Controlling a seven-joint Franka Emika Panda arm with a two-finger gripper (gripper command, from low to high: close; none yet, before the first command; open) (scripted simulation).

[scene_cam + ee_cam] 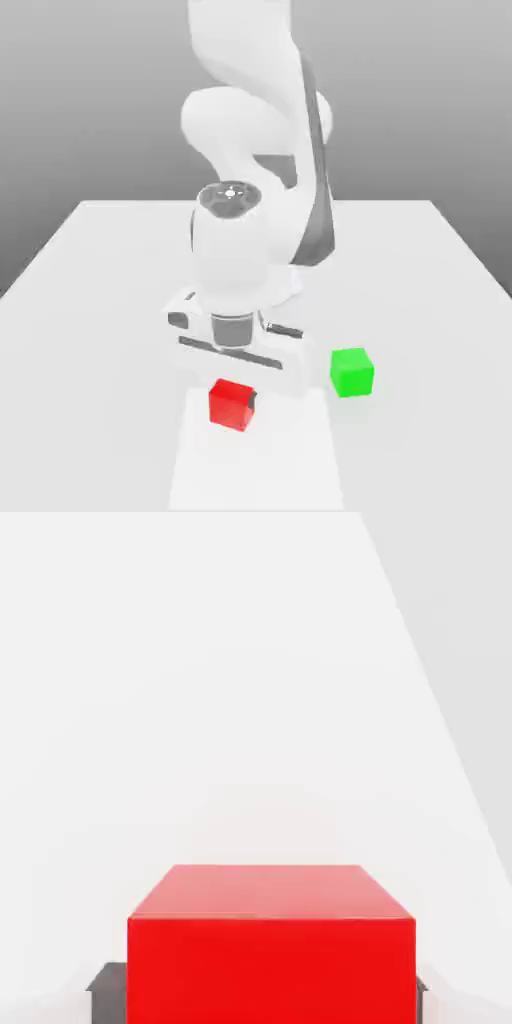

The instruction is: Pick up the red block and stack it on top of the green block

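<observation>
Clamping the red block (pixel 231 403) on the tabletop (pixel 100 300), end effector (pixel 240 400) closed around it; green block (pixel 352 371) lying toward the exterior view's right.

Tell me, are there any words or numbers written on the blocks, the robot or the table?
There are none to read. The red block is plain, and so is the green block. The white robot arm and the white table carry no letters, numbers or signs either.
</observation>
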